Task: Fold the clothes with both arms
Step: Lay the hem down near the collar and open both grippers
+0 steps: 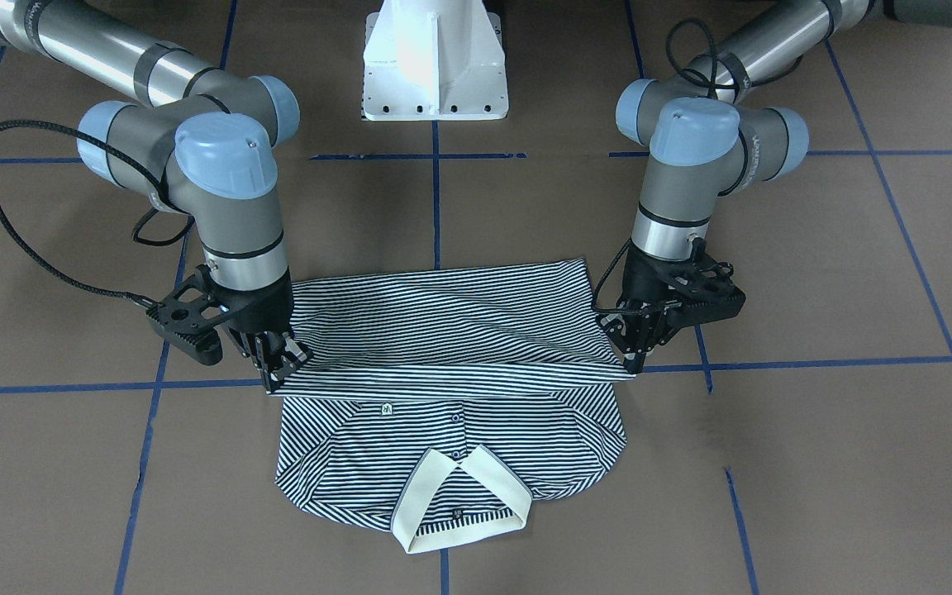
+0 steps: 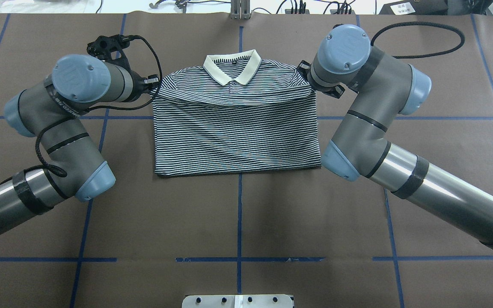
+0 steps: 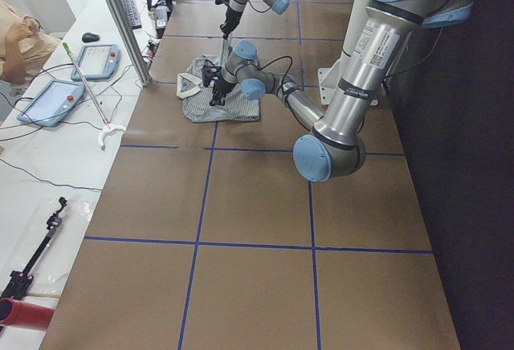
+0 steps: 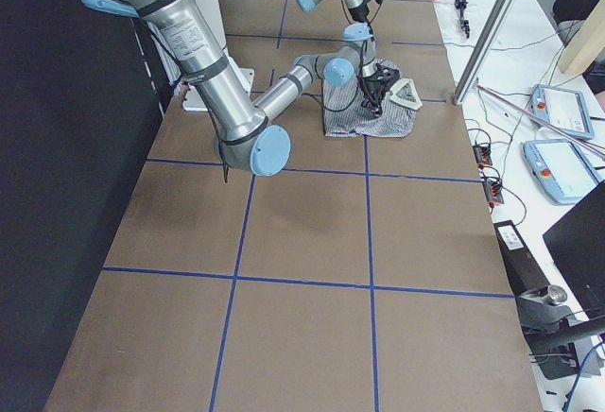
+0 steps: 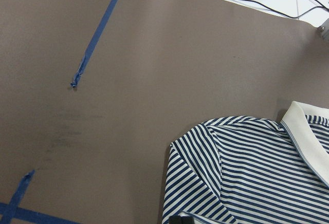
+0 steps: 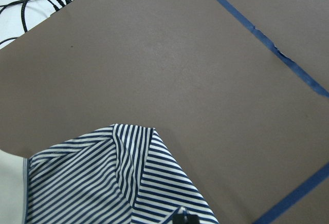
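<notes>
On the brown table (image 1: 815,463), your two arms bend in from either side over a striped shirt, the left arm (image 2: 66,128) and the right arm (image 2: 370,119) each reaching down to one side of it.

The shirt (image 2: 238,132) lies in the middle of the table, front up. Its lower half is doubled over towards the cream collar (image 1: 459,496), which points away from the robot. The folded-over hem stops across the chest, short of the collar.

The left gripper (image 1: 631,357) and the right gripper (image 1: 278,368) each sit at one end of that hem. Their fingers are drawn nearly together and, by the look of it, pinch a corner of the cloth low over the table.

Watch the release. If one side lets go first, or one arm travels farther, the hem will likely land crooked. A diagonal crease runs across the folded half, and setting it down slack would probably press that in. A pinch that also caught the layer beneath could drag the tucked sleeves out.

From overhead, the wrists partly cover both grippers. Each wrist camera shows only a dark sliver of fingertip at its lower edge. You cannot tell how many layers each pinch holds. The buttons (image 1: 456,420) and chest logo (image 1: 387,407) are too small to read.
</notes>
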Controlling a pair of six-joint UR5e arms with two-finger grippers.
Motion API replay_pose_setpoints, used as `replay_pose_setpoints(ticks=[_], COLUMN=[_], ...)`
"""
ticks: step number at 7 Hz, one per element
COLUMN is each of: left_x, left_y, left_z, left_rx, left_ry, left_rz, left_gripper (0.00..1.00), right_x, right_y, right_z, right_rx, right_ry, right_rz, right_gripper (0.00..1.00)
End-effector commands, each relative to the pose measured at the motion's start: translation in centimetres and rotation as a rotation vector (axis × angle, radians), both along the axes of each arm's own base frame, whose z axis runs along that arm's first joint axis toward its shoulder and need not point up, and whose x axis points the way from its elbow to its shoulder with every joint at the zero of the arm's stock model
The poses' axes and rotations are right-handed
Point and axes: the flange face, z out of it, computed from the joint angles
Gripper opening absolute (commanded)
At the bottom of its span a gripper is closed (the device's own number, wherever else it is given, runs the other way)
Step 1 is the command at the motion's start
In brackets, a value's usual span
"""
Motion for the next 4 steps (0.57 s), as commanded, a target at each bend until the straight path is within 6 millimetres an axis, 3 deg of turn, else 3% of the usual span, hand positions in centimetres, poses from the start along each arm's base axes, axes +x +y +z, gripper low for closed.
replay_pose_setpoints(ticks=[1,2,4], left_x=[1.5,1.7,2.4], left_y=[-2.3,-2.5,-3.0], left_z=[2.3,2.4,4.1], left_rx=[0.021,0.023,0.037], left_ry=[-0.014,-0.021,-0.013], left_rz=[-0.036,-0.031,-0.029], left_gripper=[0.0,0.0,0.0], right_x=[-2.2,-2.4,-3.7], right_y=[-3.4,-3.4,-4.5], right_z=[2.0,2.0,4.0], right_rx=[0.017,0.017,-0.012], right_ry=[0.002,-0.002,0.042], right_rz=[-0.004,-0.007,-0.018], right_gripper=[0.0,0.0,0.0])
